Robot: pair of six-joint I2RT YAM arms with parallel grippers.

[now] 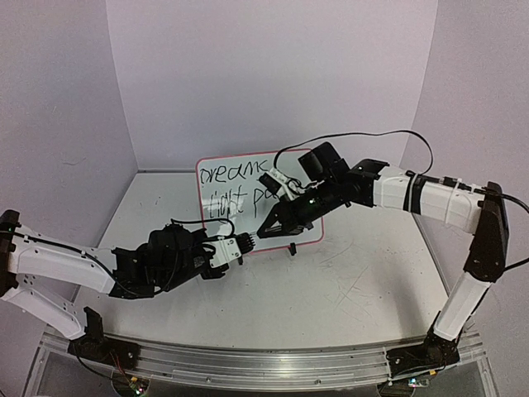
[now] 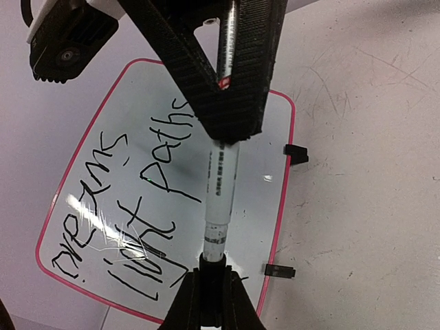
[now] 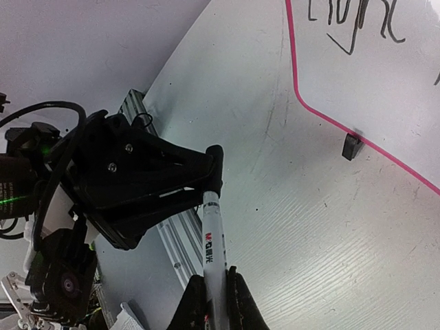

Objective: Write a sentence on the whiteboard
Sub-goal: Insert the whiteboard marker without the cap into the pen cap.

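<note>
My left fingers (image 2: 187,302) pinched one end of the marker (image 2: 220,185), which I judged light, stiff and slick, best held around its barrel. My right fingers (image 3: 240,302) clamped the other half, beside the whiteboard (image 2: 258,158) on the surface (image 1: 372,273), its sentence (image 2: 130,206) written.

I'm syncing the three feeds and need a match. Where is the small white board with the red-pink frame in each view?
Top external: small white board with red-pink frame, centre of the picture.
Left wrist: it fills the left and centre, beneath the white marker pen.
Right wrist: only one corner shows, upper right.
Shared landmark: black clip feet on its edge.
</note>
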